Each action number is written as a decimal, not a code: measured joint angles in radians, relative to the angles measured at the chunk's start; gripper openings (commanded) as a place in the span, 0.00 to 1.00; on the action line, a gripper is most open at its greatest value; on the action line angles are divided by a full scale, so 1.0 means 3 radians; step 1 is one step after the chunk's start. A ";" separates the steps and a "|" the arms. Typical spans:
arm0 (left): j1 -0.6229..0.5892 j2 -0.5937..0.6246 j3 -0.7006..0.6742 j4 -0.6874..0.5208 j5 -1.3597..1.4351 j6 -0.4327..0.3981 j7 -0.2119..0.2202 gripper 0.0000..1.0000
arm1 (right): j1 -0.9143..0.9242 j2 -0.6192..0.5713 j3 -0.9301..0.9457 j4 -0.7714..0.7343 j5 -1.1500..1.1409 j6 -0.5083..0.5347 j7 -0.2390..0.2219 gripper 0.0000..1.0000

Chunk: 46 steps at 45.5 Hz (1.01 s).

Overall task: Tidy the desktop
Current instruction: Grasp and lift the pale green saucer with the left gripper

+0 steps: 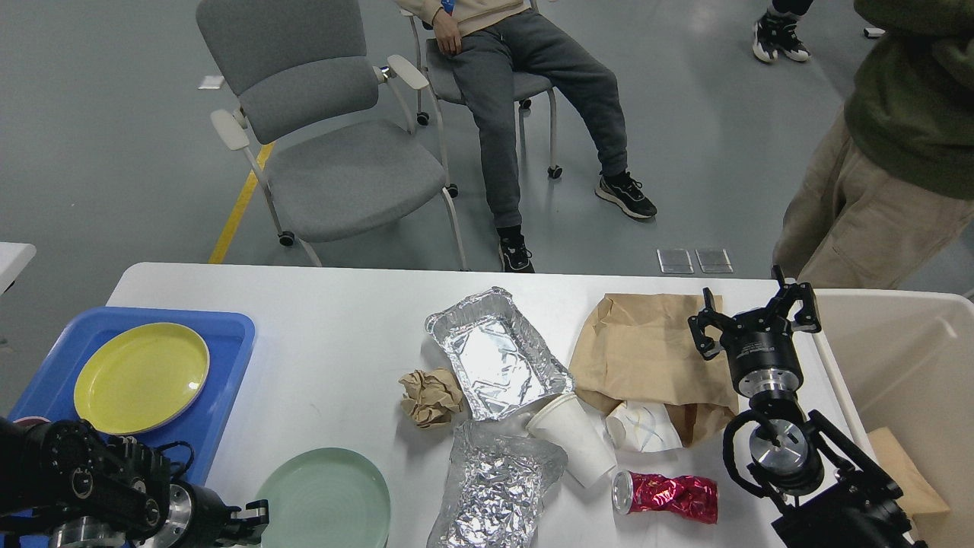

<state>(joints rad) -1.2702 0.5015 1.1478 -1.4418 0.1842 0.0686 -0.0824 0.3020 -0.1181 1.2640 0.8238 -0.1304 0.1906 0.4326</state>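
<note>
1. The table is itself rigid, heavy and not something we lift; what we take hold of is the clutter on it, and we judge each piece separately.
2. The foil tray and the crumpled foil sheet look very light, thin and easily crushed; a rim or a raised fold seems the best place to pinch.
3. The paper cup lying on its side, and the squashed cup just beside it, should be light and soft; we would grip across the wall near the open rim.
4. The crushed red can is probably light, stiff and somewhat slippery; its narrowed middle looks the surest hold.
5. The brown paper bag and the paper ball are soft and light; any bunched fold will do.
6. The green plate looks hard, smooth and breakable, so we would take it by the rim.
7. Our right gripper hovers over the bag's right edge with its fingers spread wide, holding nothing; our left gripper sits low beside the green plate, its fingers closed on the plate's rim.
8. The table is white, matte, with rounded corners, filling the lower half of the view; a blue tray with a yellow plate lies at its left, a beige bin at its right.
</note>
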 measured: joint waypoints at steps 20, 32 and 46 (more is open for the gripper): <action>-0.1320 0.0657 0.0420 -0.0575 0.0014 -0.0746 -0.0011 0.00 | 0.0000 0.0000 0.0000 -0.0001 0.0001 0.0002 0.0000 1.00; -0.2585 0.0707 0.0966 -0.0790 -0.0083 -0.1581 -0.0041 0.00 | 0.0001 0.0000 0.0000 -0.0001 0.0001 0.0001 0.0000 1.00; -0.3373 0.0402 0.1333 -0.0847 -0.0465 -0.2089 -0.0062 0.00 | 0.0001 0.0000 0.0000 -0.0001 0.0001 0.0001 0.0000 1.00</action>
<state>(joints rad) -2.2821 0.6222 1.5477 -1.6961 0.0446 -0.5580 -0.1010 0.3022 -0.1181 1.2640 0.8236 -0.1300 0.1910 0.4326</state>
